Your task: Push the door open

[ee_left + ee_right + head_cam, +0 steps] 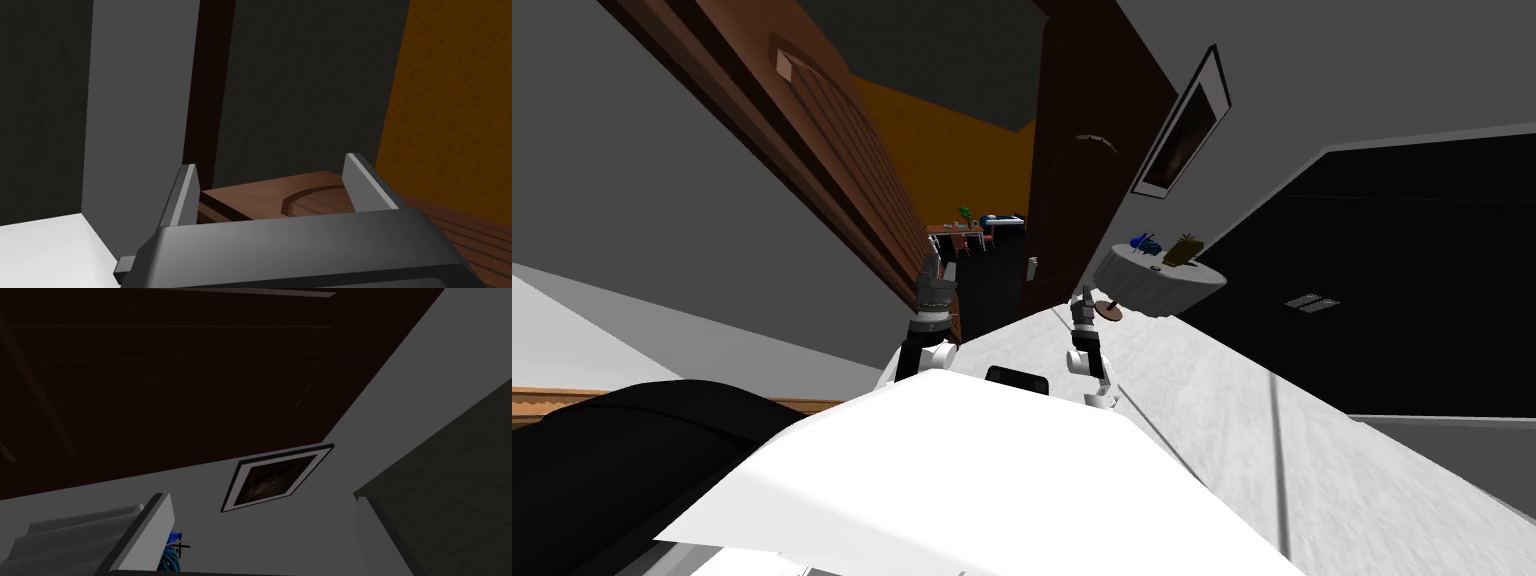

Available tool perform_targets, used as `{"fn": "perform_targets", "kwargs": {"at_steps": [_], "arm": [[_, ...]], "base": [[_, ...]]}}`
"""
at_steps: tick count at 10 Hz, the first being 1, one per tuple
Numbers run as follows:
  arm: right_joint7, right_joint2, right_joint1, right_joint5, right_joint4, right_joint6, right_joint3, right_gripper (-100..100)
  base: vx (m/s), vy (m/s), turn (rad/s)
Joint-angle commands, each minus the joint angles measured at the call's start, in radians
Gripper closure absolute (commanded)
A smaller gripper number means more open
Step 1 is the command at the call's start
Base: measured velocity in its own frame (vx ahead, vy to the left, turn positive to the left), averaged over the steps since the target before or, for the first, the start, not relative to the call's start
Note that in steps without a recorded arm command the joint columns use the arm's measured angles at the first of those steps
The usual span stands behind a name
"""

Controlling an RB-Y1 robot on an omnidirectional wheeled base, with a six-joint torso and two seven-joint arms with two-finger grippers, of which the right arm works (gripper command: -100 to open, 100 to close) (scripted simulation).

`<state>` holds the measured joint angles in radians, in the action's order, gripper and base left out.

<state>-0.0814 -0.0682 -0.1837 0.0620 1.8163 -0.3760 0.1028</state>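
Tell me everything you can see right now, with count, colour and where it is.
Door: one, brown, panelled, swung open at left.
Second door: one, dark brown, right of the first.
Picture frame: one, white-edged, on the grey wall.
Round table: one, white, below the frame.
Blue thing: one, on the round table.
Yellowish thing: one, beside it.
Left pincer: one, grey, open, at the door.
Right pincer: one, grey, open, near the round table.

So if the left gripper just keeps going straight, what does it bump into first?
Probably the brown door. Its wooden face sits close in front of the left gripper, between its open fingers. A dark grey surface rises behind it, but depth is hard to judge here.
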Motion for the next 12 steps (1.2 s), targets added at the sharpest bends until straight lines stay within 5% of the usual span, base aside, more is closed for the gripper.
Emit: {"fn": "perform_targets", "kwargs": {"at_steps": [1, 12], "arm": [[-0.007, -0.005, 0.022, 0.0, -0.043, 0.002, 0.008, -100], [-0.035, -0.009, 0.166, 0.002, -0.304, 0.006, 0.051, -100]], "base": [[0.078, -0.07, 0.09], [0.068, -0.062, 0.086]]}}
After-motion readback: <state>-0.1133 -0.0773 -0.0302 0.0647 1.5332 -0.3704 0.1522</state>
